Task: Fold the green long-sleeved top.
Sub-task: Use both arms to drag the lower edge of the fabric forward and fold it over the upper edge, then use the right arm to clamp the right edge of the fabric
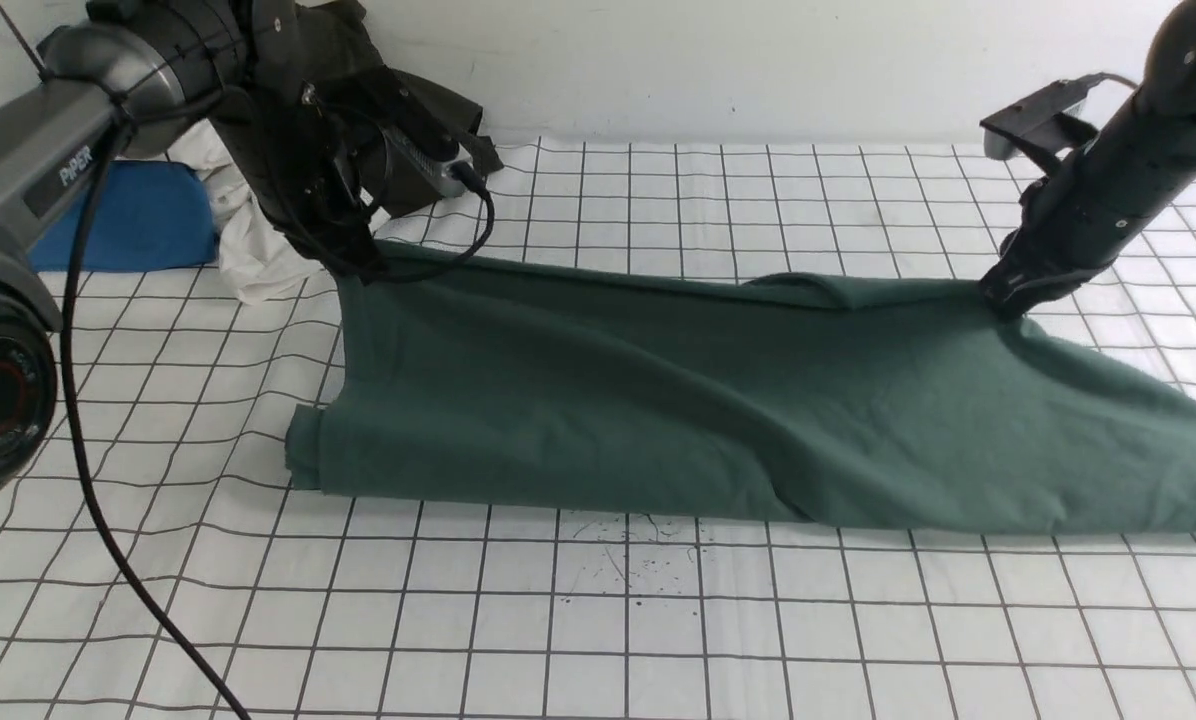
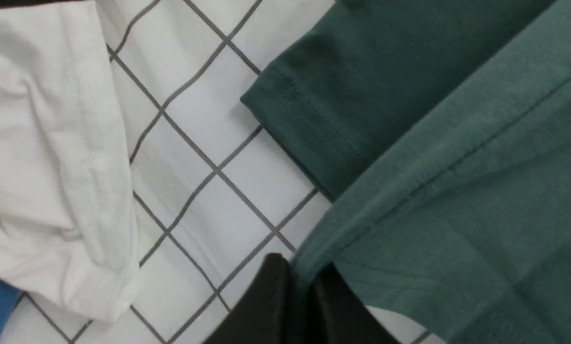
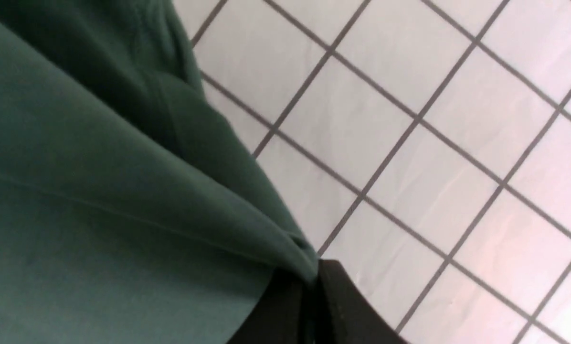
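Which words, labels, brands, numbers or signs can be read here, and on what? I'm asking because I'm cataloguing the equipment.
"PiPER": on the silver link of the left arm.
Ring lettering on the round black joint, lower left of the front view: too small and blurred to read surely.
No other text is readable, and none shows on the green top.

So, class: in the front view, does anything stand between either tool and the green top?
Nothing visible does: the left tool and right tool each already pinch the top.
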{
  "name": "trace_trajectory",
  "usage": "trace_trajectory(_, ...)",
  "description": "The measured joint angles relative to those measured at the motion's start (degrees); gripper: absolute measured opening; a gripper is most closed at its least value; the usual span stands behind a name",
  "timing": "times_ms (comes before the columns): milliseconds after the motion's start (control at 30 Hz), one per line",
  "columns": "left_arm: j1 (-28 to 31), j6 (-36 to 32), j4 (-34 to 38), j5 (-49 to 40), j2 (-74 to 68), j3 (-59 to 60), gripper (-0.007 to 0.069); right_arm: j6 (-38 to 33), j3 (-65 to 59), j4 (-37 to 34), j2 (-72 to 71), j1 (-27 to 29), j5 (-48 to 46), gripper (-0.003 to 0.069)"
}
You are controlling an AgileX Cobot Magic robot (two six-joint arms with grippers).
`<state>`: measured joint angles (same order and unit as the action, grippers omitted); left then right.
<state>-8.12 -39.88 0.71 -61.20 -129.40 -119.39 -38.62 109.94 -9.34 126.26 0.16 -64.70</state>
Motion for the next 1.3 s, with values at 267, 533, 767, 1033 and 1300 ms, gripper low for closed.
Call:
trace_trajectory(267,0.5,7.2,-0.7,6.2,-3.7,0.0,0.0051,10.0,0.1,1.5,1.3,0.7,9.4,0.0155)
trace_trajectory(533,0.5,14.4,-2.2,5.5,-2.2,-0.1,0.0284,16.7,0.1,-1.3,0.8,0.8,5.1,0.0384)
trace_trajectory(767,-0.9,23.3,-2.4,-5.5,4.8,-0.8,0.0384,14.3,0.2,-9.0,0.1,-3.8,0.5,0.0372)
trace_trajectory(1033,-4.0,22.0,4.0,-9.2,6.4,4.2,0.0225,17.1,0.2,-7.7,-3.3,-3.1,-5.7,0.0328)
trace_trajectory(1300,-4.3,18.0,6.6,-9.0,6.0,20.5,0.0005,19.9,-4.7,-3.7,-11.0,5.5,-5.9,0.0318)
